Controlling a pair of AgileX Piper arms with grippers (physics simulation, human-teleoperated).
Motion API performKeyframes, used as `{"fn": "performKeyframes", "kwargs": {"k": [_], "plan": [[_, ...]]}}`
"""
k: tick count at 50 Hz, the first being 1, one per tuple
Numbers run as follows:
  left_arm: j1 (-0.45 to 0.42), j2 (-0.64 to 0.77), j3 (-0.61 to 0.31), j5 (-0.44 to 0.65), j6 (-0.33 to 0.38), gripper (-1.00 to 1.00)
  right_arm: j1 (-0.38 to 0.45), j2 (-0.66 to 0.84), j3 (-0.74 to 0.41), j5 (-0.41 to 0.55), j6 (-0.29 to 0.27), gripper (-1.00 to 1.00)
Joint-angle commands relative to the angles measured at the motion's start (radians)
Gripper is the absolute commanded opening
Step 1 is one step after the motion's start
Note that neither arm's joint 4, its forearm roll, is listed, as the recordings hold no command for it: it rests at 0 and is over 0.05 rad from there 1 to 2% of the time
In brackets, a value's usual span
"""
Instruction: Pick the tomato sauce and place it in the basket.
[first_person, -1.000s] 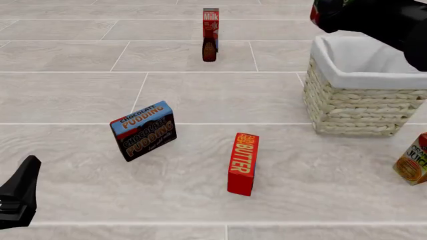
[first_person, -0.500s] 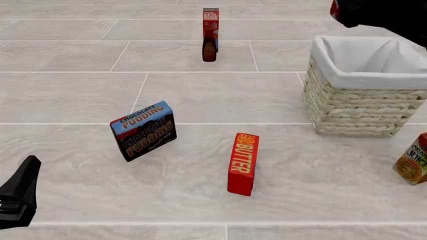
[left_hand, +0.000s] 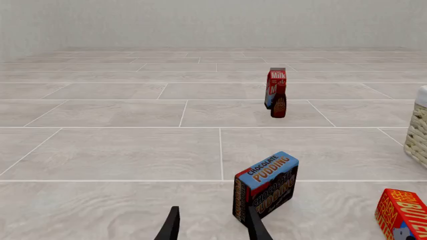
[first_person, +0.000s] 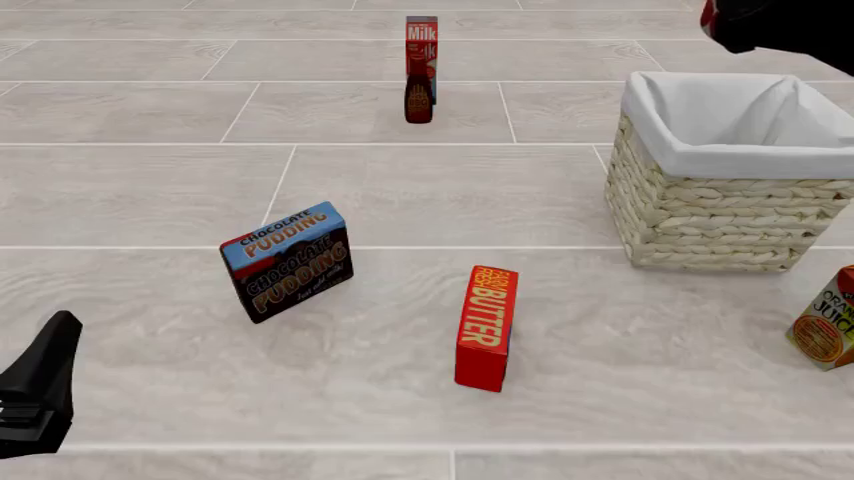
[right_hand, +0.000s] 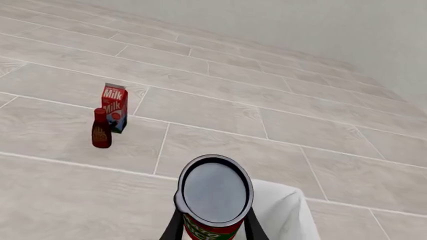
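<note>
Here, in the front view, the right end effector (first_person: 727, 22) sits at the far right, up above the basket (first_person: 694, 215). In the right wrist view its fingers (right_hand: 253, 231) clamp the tomato sauce (right_hand: 213, 200) by its sides above the basket's lining; the can looks rigid, smooth and likely slippery. The left end effector (left_hand: 212, 227) is parted and holds nothing.

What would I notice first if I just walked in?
Probably the red tomato sauce can, pinched in the right gripper up above the big wicker basket at the floor's far right. Then the bright boxes mid-floor: chocolate pudding and red butter.
</note>
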Motion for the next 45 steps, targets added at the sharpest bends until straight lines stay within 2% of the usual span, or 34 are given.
{"fn": "performKeyframes", "kwargs": {"k": [1, 13, 45], "plan": [[0.0, 0.0, 0.0, 0.0, 0.0, 1.0, -0.04, -0.001, 0.006, -0.005, 0.019, -1.0], [0.0, 0.0, 0.0, 0.0, 0.0, 1.0, -0.064, 0.005, 0.013, -0.016, 0.013, -1.0], [0.0, 0.0, 0.0, 0.0, 0.0, 1.0, -0.139, 0.065, 0.013, -0.045, 0.043, -1.0]]}}
